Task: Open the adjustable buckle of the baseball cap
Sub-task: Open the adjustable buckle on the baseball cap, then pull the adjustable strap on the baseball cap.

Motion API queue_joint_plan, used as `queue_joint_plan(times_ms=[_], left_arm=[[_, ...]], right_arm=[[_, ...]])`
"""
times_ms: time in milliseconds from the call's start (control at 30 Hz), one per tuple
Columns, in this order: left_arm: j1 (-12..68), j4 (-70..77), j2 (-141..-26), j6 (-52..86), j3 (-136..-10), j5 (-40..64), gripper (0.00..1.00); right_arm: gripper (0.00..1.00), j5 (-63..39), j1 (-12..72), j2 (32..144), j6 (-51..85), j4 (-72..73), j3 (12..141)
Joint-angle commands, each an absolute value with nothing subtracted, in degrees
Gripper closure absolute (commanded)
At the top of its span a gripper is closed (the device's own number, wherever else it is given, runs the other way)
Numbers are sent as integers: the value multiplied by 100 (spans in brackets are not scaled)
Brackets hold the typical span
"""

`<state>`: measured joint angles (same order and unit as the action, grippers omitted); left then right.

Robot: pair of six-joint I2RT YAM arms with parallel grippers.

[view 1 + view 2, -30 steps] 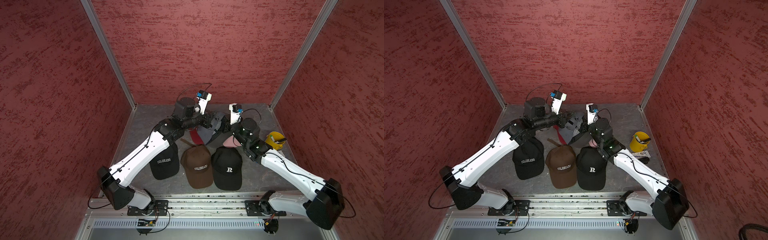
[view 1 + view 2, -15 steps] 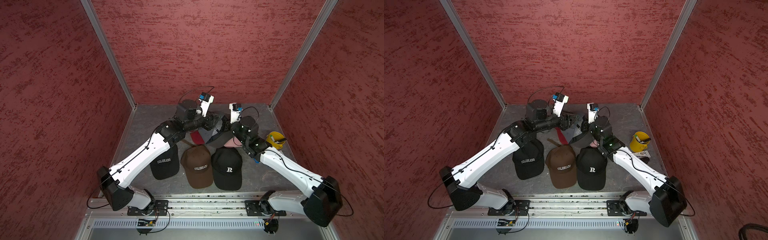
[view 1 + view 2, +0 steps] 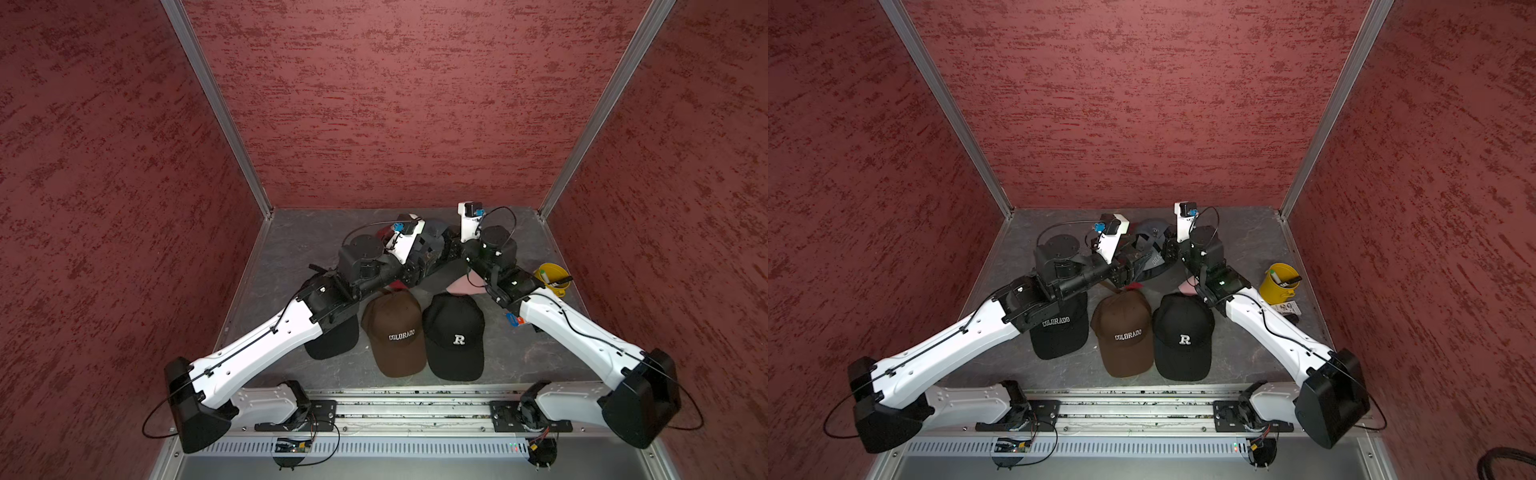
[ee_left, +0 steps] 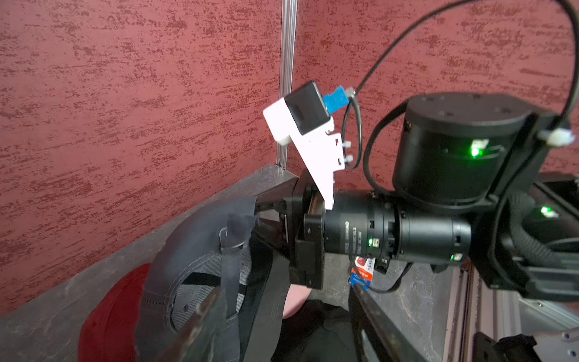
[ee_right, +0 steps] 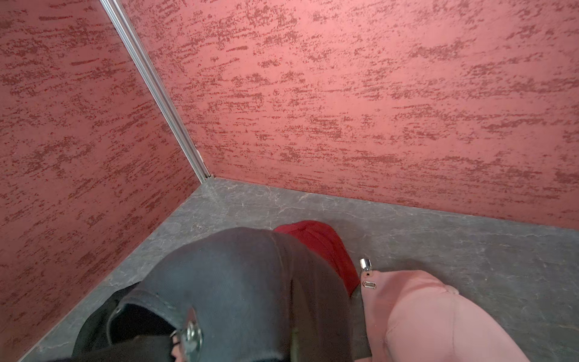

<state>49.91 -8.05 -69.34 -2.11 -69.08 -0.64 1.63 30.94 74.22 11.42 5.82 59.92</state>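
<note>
Six caps, two grippers, one yellow cup (image 3: 1277, 286) on the counter (image 3: 1246, 232).
Up at the back: grey cap (image 4: 188, 238), pinched at its edge by the shut right gripper (image 4: 261, 213). Open wide, nothing in it: left gripper (image 4: 285, 291), close by the hanging strap (image 4: 232, 275) and its one buckle (image 4: 227, 238). Lying near it, one red cap (image 5: 316, 244), one pink cap (image 5: 438, 313). In front, three in a row: black COLORADO cap (image 3: 1059, 332), brown cap (image 3: 1125, 332), black R cap (image 3: 1183, 336).

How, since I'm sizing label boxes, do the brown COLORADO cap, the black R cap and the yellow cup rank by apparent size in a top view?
1. Brown COLORADO cap and black R cap: about alike, not ranked.
2. Yellow cup: clearly smallest, though farther from the camera.
</note>
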Motion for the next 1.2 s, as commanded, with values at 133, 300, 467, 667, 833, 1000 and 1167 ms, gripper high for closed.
queue_joint_plan(times_ms=[133,300,467,667,833,1000,1167], left_arm=[[5071,-510,-7136,-960,-6787,-274,36],[5054,-536,-7525,-1185,-6941,-242,37],[4936,-509,-7734,-1028,-6945,-232,38],[4843,-289,-7834,-932,-6856,-381,35],[4828,-80,-7899,-944,-6818,-428,32],[4756,-62,-8050,-958,-6838,-344,32],[4729,-140,-8138,-922,-6932,-364,38]], right_arm=[[100,-130,3048,7368,1266,532,6197],[100,-210,3050,7266,1283,527,6166],[100,-250,3050,7113,1301,535,6085],[100,-429,3045,6985,1283,599,5981],[100,-535,3048,6935,1283,583,5942],[100,-720,3044,6830,1227,625,5919],[100,-1096,3049,6721,951,741,5829]])
